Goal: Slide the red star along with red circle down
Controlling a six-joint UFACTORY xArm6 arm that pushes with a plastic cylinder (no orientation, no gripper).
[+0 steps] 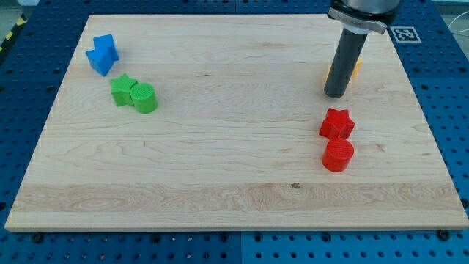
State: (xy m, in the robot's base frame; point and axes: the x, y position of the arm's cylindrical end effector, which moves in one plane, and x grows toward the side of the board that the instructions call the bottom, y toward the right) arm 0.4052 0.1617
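The red star [336, 123] lies at the board's right side, with the red circle [338, 155] just below it, touching or nearly touching. My tip [335, 94] stands just above the red star, a small gap apart from it. The dark rod rises from there toward the view's top right.
A yellow or orange block [355, 68] is mostly hidden behind the rod. A green star [122, 89] and a green circle [144, 98] sit together at the left. Blue blocks [102, 55] lie at the top left. The wooden board [234, 198] ends near the view's bottom.
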